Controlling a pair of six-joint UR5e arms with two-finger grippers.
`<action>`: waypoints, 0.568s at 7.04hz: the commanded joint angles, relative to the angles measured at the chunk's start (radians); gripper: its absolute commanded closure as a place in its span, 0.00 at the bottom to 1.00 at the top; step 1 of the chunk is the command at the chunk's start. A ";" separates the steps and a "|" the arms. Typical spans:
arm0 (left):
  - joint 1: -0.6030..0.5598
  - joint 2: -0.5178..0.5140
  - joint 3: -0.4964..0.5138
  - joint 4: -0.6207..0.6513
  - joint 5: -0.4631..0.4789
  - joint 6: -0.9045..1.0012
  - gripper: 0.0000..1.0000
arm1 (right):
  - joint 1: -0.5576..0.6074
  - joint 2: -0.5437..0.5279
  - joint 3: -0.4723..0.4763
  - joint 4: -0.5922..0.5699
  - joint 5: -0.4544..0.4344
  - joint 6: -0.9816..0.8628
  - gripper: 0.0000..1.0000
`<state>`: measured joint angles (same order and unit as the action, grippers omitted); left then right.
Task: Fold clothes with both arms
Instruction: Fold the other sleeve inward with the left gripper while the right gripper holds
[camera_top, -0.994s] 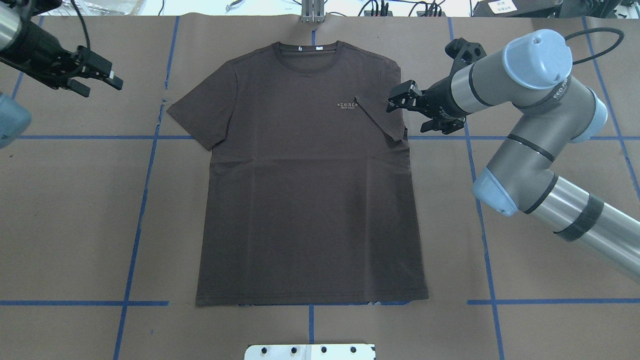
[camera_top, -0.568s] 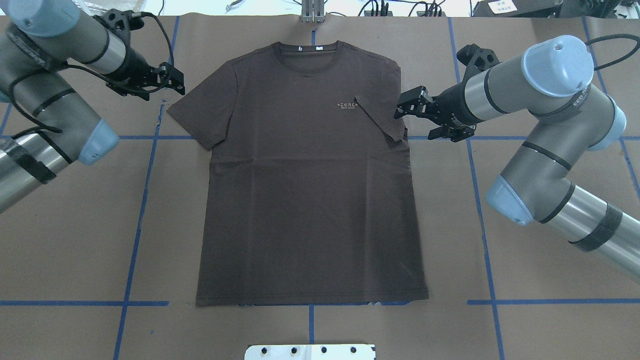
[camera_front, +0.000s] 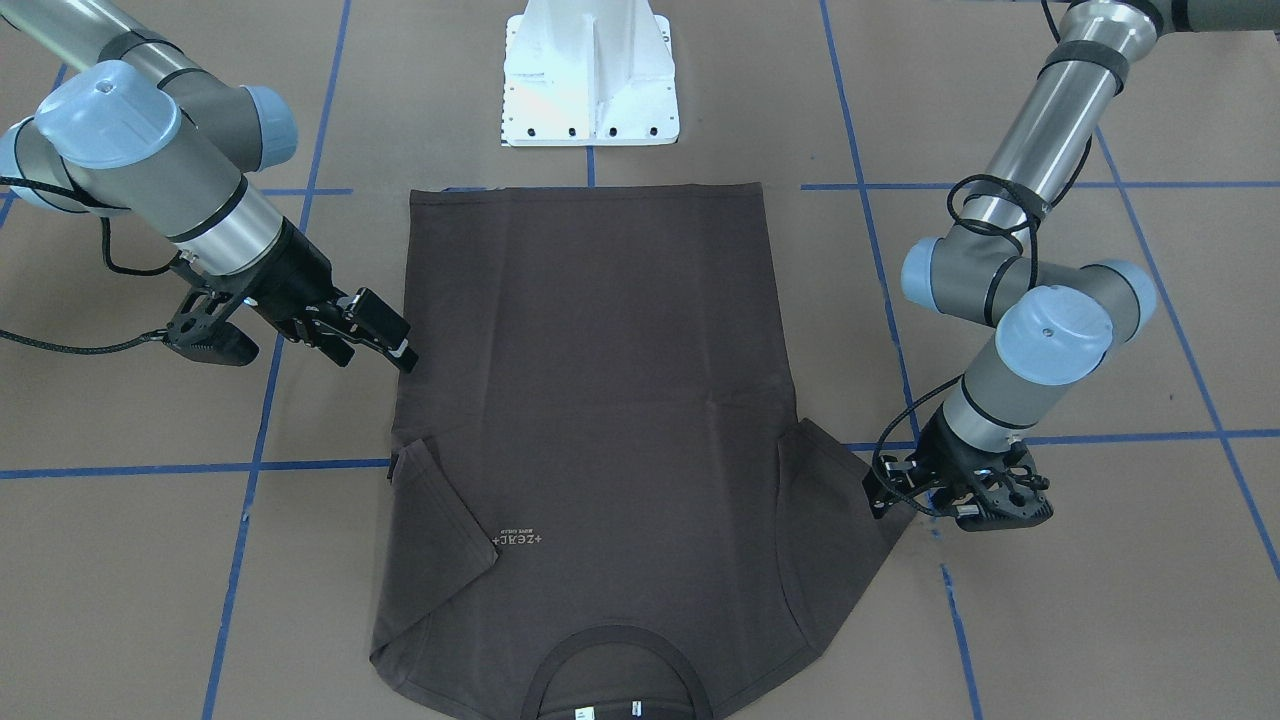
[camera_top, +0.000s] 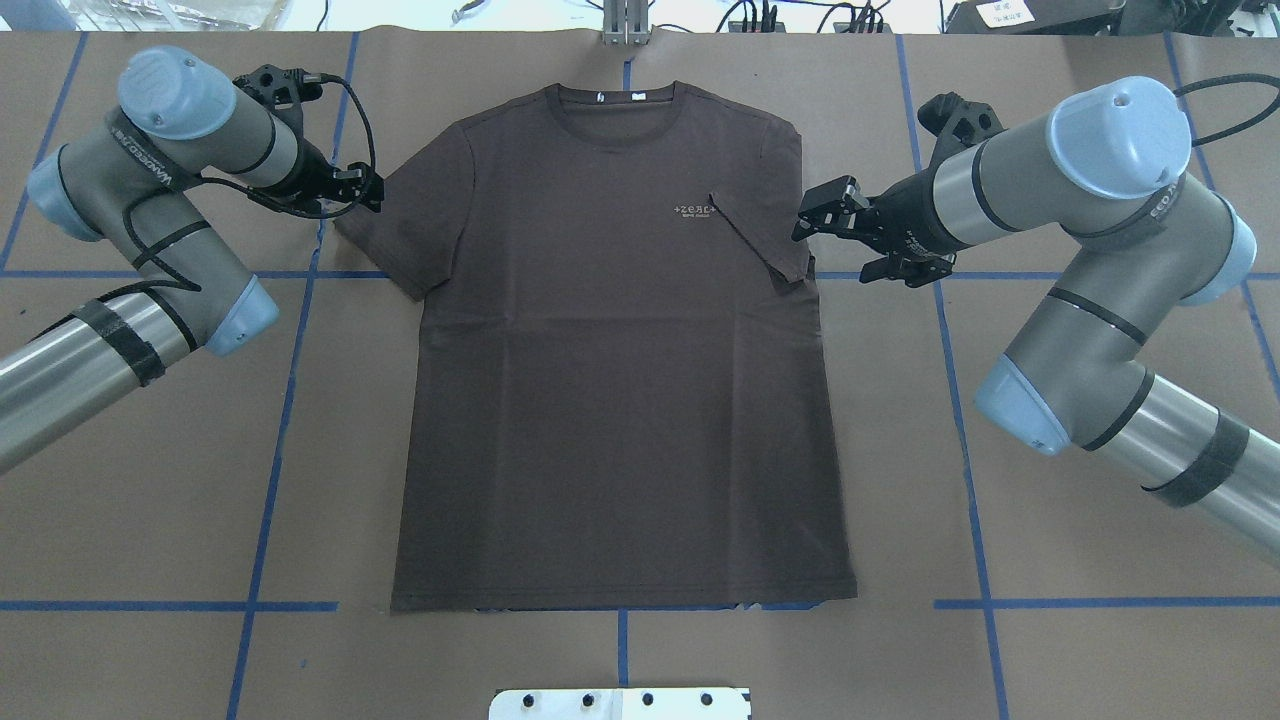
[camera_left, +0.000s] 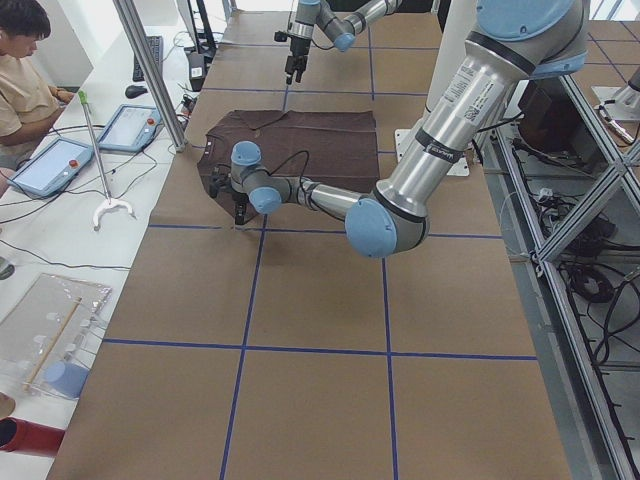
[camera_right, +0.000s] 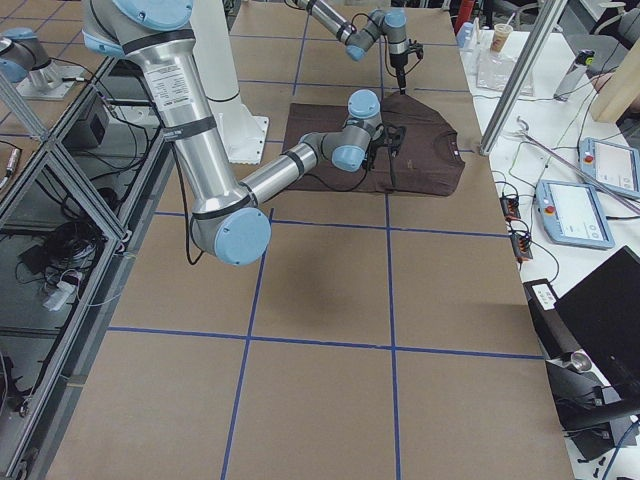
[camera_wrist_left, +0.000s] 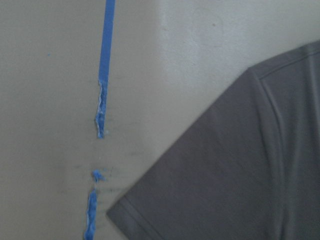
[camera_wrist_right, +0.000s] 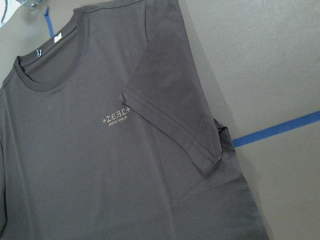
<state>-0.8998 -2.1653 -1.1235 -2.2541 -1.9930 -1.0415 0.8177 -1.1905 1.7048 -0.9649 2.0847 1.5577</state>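
- While both arms reached in at shoulder level of the shirt, the right pincer (camera_top: 832, 238) had its jaws spread wide and held nothing. Its tips were just beside the shirt's side edge.
- Directly ahead of those tips lay one sleeve (camera_top: 765, 232). It was already turned inward over the chest, with its hem reaching the small pale logo (camera_top: 696, 210).
- The left pincer (camera_top: 366, 190) was down near the table at the opposite side. Whether its jaws were open or closed could not be told, and nothing showed in its grip.
- Just ahead of it lay the other sleeve (camera_top: 400, 240), spread flat and not yet folded. The left wrist camera looked straight down on that sleeve's hem corner.
- Between the two pincers stretched the dark brown T-shirt (camera_top: 620, 420), flat and front up. Its collar (camera_top: 615, 100) lay beyond them, away from the robot, and its bottom hem lay back toward the robot.
- Outward from both pincers spread the brown paper-covered table (camera_top: 150, 480), crossed by blue tape lines (camera_top: 290, 400).
- The step in hand seemed to be folding in the second sleeve.
- The next move would likely call for the left pincer to close on the sleeve hem and pinch the cloth. It would then carry it inward toward the right pincer, matching the first fold without dragging the body of the shirt.
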 joint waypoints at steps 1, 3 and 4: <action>0.005 0.002 0.010 0.002 0.013 0.000 0.29 | 0.000 0.000 0.001 0.000 0.000 -0.001 0.00; 0.005 0.001 0.008 0.004 0.013 -0.027 0.52 | 0.000 0.002 0.001 0.002 -0.003 0.001 0.00; 0.005 0.001 0.010 0.004 0.013 -0.031 0.63 | 0.000 0.002 0.001 0.002 -0.003 -0.001 0.00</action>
<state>-0.8948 -2.1639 -1.1145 -2.2506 -1.9805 -1.0610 0.8176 -1.1895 1.7063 -0.9638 2.0823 1.5580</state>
